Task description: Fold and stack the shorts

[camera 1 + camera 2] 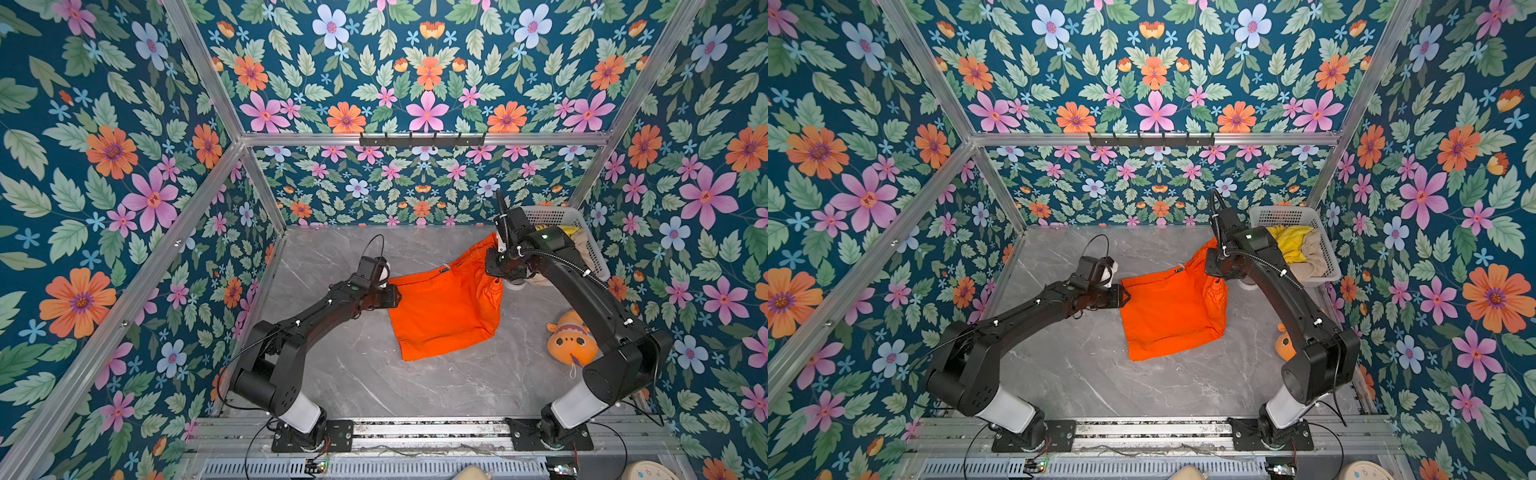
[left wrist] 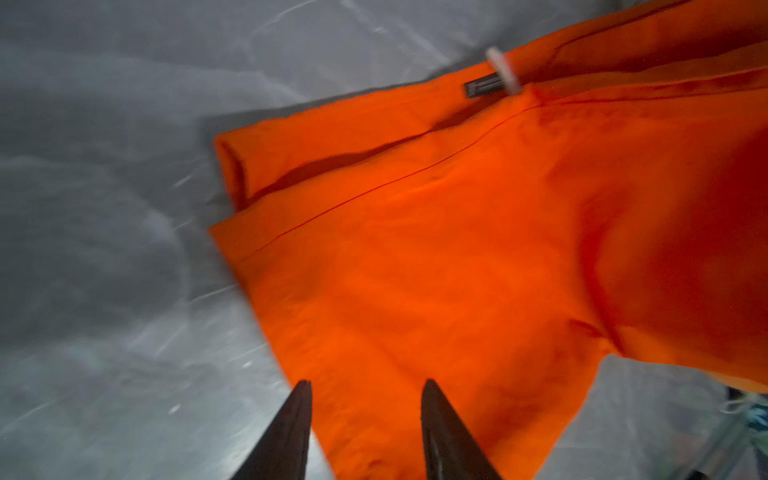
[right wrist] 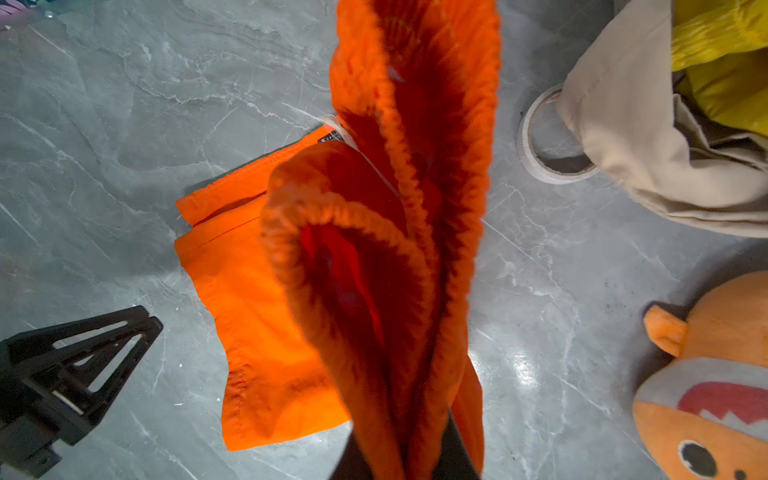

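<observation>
The orange shorts (image 1: 444,316) (image 1: 1167,316) lie partly spread on the grey marble table, legs towards the left. My right gripper (image 3: 405,453) is shut on their gathered elastic waistband and holds that end up off the table (image 1: 496,249). A white drawstring end (image 2: 503,70) shows by a small dark label. My left gripper (image 2: 368,384) is open, its two dark fingers apart just above the leg hem at the shorts' left edge (image 1: 395,297). The yellow shorts (image 1: 1289,243) (image 3: 723,75) and beige shorts (image 1: 1314,255) (image 3: 623,145) sit bunched in the basket, the beige pair spilling over its edge.
A white mesh basket (image 1: 1287,216) stands at the back right corner. A roll of white tape (image 3: 528,145) lies beside it under the beige fabric. An orange plush fish (image 1: 571,340) (image 3: 715,395) rests at the right, by my right arm. Floral walls enclose the table.
</observation>
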You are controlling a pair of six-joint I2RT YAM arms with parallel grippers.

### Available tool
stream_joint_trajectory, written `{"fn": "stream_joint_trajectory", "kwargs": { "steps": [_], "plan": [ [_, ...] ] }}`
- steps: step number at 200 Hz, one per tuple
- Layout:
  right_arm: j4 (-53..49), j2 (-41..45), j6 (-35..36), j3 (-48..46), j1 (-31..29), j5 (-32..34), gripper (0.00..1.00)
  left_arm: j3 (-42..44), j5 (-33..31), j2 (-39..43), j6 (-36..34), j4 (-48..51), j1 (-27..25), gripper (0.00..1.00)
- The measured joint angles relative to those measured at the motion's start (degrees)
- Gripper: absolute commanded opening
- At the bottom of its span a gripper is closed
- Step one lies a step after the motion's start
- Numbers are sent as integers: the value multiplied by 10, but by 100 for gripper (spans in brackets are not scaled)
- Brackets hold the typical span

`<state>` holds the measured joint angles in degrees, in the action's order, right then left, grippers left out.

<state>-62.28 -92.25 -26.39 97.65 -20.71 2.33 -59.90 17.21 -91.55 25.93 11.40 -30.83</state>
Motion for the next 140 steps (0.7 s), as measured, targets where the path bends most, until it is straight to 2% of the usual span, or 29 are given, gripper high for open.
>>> {"fn": "stream_joint_trajectory", "kwargs": {
  "steps": [52, 89, 140],
  "plan": [
    [4, -1, 0, 11, -1, -23, 9, -95, 51, -161, 85, -140, -89, 30],
    [5, 7, 0, 17, -3, -34, 9, -156, 78, -271, 146, -211, -115, 28],
    [5, 11, 0, 23, -3, -43, 9, -205, 83, -349, 193, -278, -138, 28]
  ]
}}
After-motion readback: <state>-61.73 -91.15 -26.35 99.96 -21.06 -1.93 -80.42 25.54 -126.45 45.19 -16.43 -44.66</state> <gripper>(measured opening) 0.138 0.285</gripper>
